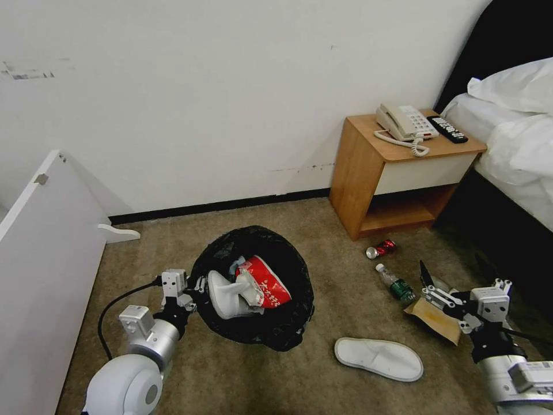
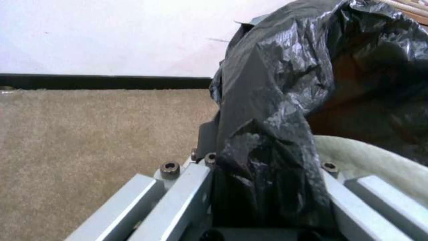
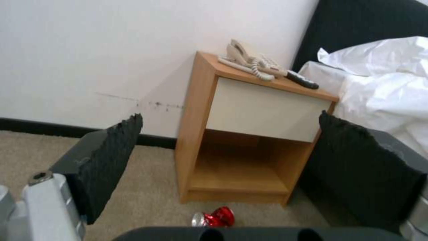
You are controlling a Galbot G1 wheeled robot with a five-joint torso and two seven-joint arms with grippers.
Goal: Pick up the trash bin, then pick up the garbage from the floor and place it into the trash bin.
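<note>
The trash bin (image 1: 288, 323), lined with a glossy black bag, sits tilted on the carpet at centre. A red-white carton (image 1: 266, 283) and a white slipper (image 1: 222, 297) lie inside it. My left gripper (image 1: 193, 291) is shut on the bin's near-left rim, with the black bag (image 2: 267, 134) pinched between its fingers. Garbage on the floor to the right: a red can (image 1: 381, 249), a green-labelled bottle (image 1: 396, 285), a brown paper bag (image 1: 432, 320) and a white slipper (image 1: 378, 358). My right gripper (image 1: 429, 285) hangs open just above the paper bag, its black pads (image 3: 111, 157) wide apart.
A wooden nightstand (image 1: 351, 173) with a beige telephone (image 1: 403, 122) and a black remote (image 1: 447, 129) stands against the wall at the right. A bed (image 1: 518, 138) fills the right edge. A white panel (image 1: 46, 259) leans at the left.
</note>
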